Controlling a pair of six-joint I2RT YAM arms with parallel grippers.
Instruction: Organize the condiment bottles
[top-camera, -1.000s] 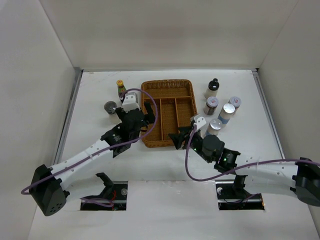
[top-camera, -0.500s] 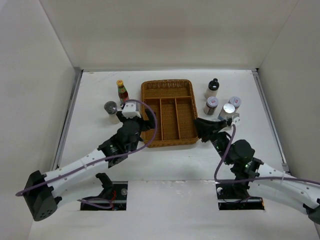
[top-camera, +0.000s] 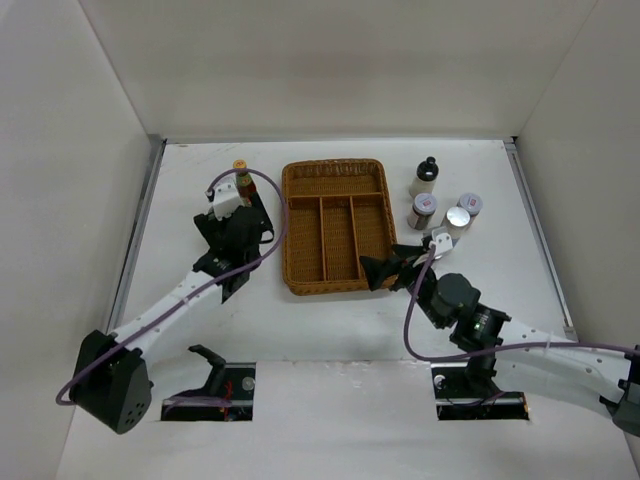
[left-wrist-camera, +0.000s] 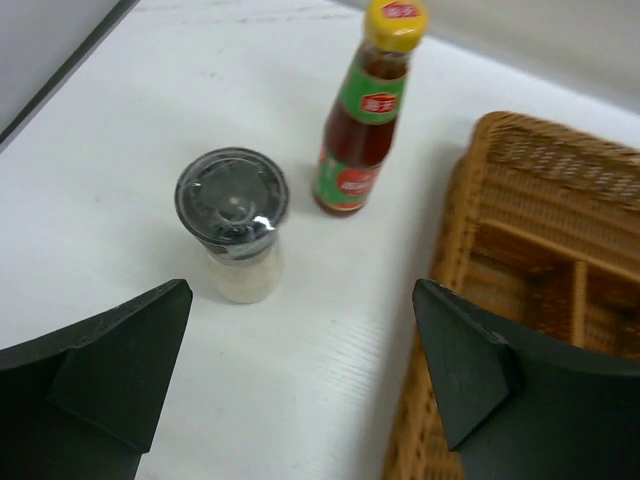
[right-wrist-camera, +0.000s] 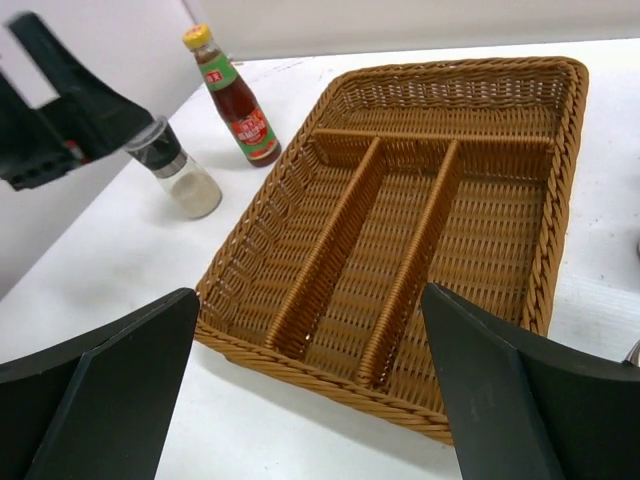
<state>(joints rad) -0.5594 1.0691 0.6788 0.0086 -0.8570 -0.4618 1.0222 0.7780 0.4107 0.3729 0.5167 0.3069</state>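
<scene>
Seen from above, a brown wicker tray (top-camera: 290, 232) with several open compartments sits in the middle of a white table (top-camera: 330, 335), with a robot arm reaching in from each near corner. The left arm stretches diagonally from its base at the lower left, up and to the right, and its wrist bends so that the left gripper (left-wrist-camera: 300, 295) sits just beside the tray's left edge and points toward the far side of the table. Its two black fingers are spread wide and hold nothing. Just ahead of them a grey-lidded jar (left-wrist-camera: 235, 220) of pale powder stands upright on the table. A yellow-capped sauce bottle (left-wrist-camera: 368, 125) with a red and green label stands a little further back, close to the tray's far left corner but not touching it. The right arm lies low across the table from the lower right, bends at the elbow, and points the right gripper (right-wrist-camera: 310, 292) left at the tray's near right corner. Its fingers are also spread wide and empty, and the wrist camera looks across the tray's compartments. To the right of the tray and outside it, a black-capped cream bottle (top-camera: 425, 178) stands upright furthest back, with a cluster of silver-lidded shakers (top-camera: 458, 218) standing close together just nearer than it. No bottle can be seen in the tray.
</scene>
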